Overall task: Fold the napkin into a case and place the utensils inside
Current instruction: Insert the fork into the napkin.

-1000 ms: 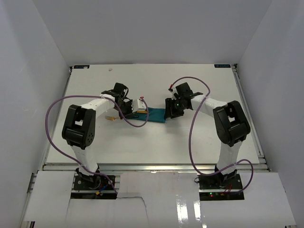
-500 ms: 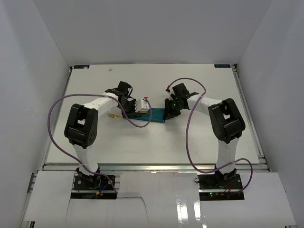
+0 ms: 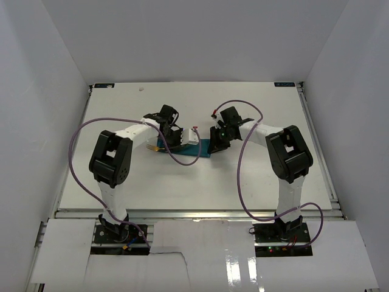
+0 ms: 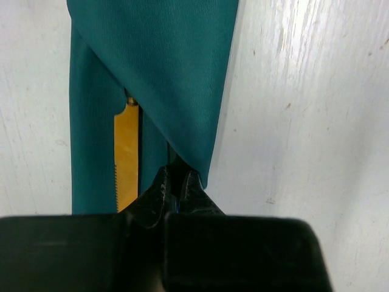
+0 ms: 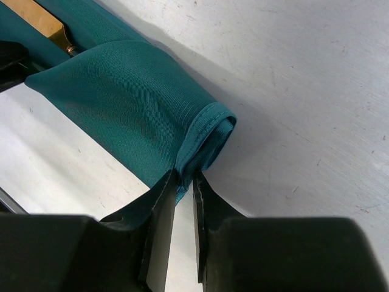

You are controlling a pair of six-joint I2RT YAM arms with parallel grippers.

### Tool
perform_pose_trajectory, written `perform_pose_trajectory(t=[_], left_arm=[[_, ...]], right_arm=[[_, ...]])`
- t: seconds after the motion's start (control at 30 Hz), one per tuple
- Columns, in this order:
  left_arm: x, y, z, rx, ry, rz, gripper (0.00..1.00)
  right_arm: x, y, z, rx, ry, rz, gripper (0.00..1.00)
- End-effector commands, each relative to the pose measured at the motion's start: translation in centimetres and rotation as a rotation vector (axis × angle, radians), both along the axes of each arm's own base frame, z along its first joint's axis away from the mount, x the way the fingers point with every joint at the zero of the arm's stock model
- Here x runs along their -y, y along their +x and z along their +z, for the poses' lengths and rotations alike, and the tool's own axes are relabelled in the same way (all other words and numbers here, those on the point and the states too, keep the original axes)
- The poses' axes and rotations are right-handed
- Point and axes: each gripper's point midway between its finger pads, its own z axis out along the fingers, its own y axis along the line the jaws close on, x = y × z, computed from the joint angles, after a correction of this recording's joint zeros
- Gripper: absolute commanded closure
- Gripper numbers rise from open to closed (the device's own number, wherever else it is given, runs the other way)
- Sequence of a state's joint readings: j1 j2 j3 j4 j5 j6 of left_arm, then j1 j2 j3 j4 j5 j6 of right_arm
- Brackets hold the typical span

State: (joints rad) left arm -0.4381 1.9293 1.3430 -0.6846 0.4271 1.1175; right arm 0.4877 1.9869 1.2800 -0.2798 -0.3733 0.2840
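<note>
We see the napkin (image 3: 204, 148) as a narrow folded teal strip near the middle of the table (image 3: 200, 182), lying between the two grippers. The left gripper (image 3: 189, 137) sits at its 9 o'clock end and the right gripper (image 3: 217, 143) at its 3 o'clock end.

In the left wrist view, the left gripper (image 4: 177, 184) has its fingertips (image 4: 160, 185) pressed together with almost no gap. The pointed lower end of a diagonal flap of the napkin (image 4: 164, 67) runs straight down over them, as they slide a dark utensil in under it. Under that flap, at about 10 o'clock from the tips, lies the knife (image 4: 125, 155). Its gold, saw-edged blade rests lengthwise on the lower layer of cloth, and its far end is tucked beneath the flap.

In the right wrist view, the right gripper (image 5: 182, 185) has its fingers (image 5: 163, 201) standing narrow, just a slim slot apart. The rolled, hemmed edge of the napkin (image 5: 127, 103) drops into that slot at the tips, and the cloth rises from there in a raised fold. At 11 o'clock in this view the knife (image 5: 37, 18) pokes out from under the cloth, with its gold blade showing.
</note>
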Motion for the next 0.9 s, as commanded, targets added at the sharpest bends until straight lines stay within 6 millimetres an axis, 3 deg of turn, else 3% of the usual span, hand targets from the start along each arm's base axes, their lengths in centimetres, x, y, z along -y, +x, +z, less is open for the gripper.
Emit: perform_pose_trajectory(t=[0.0, 0.77, 0.87], left_arm=[[2.6, 0.3, 1.8, 0.009, -0.092, -0.056, 1.0], [7.0, -0.2, 1.4, -0.064, -0.207, -0.011, 1.0], [7.1, -0.3, 1.2, -0.068, -0.21, -0.009, 0.94]], right_arm=[[-0.5, 0.1, -0.2, 0.004, 0.004, 0.025, 0.77], [-0.4, -0.1, -0.6, 0.001, -0.001, 0.041, 0.77], [-0.3, -0.1, -0.6, 0.004, -0.006, 0.036, 0.77]])
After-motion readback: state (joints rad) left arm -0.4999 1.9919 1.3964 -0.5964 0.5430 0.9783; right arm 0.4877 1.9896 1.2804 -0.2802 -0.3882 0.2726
